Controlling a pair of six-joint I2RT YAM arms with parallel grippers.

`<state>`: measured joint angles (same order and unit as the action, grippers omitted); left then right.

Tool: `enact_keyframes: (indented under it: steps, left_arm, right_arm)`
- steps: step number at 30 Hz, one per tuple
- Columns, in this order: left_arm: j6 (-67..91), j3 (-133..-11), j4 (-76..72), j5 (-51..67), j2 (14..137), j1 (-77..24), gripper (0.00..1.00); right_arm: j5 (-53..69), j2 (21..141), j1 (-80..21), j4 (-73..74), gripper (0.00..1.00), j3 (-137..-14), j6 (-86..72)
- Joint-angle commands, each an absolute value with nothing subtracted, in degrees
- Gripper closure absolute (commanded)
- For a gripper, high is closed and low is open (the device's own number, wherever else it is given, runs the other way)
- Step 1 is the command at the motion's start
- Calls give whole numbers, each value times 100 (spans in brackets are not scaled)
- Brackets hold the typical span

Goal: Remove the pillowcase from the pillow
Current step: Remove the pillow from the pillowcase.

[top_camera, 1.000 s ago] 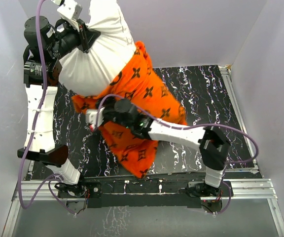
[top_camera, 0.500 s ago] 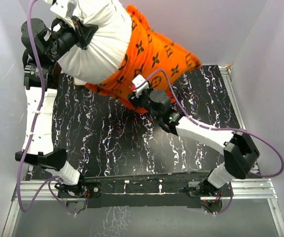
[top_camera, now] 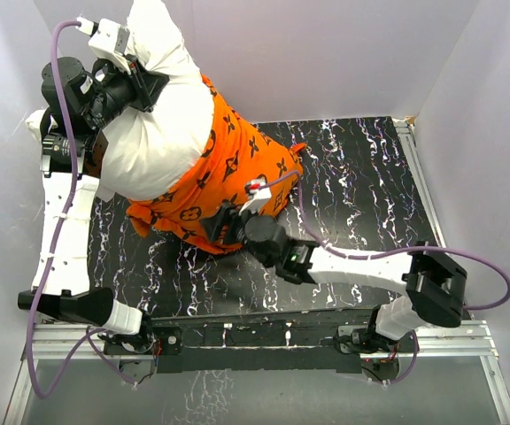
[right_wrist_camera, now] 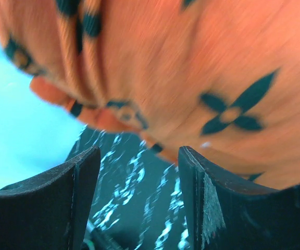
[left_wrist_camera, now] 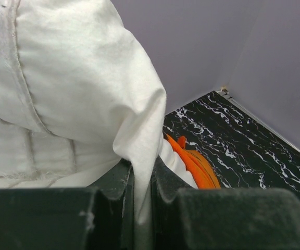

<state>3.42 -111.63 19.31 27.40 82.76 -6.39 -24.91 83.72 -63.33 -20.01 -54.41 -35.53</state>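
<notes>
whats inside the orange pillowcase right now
The white pillow runs into the pillowcase: its upper part sticks out bare and its lower end is inside. How far down it reaches cannot be seen, because the orange fabric covers it.

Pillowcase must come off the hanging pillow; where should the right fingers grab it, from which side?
Probably grip the pillowcase at its bunched lower edge, from the near side: the left fingers hold the pillow up, so fabric hangs loose there, facing the open right fingers.
</notes>
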Motion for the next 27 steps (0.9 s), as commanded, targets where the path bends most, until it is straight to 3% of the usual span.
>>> enact_keyframes:
  steps: [1,14,27]
  left_arm:
    - [541,-11206,1515,3026,7892,-742,100]
    - [501,-11326,1687,2983,7866,-744,100]
    - [575,-11909,2020,3446,7866,-745,100]
  right_arm:
    - [-3202,8604,-6962,-2465,36,-5875,-4923]
    - [-4546,9720,-7286,-2698,31,-7410,-6337]
    - [-5049,10585,-7241,-2657,43,-8099,-7015]
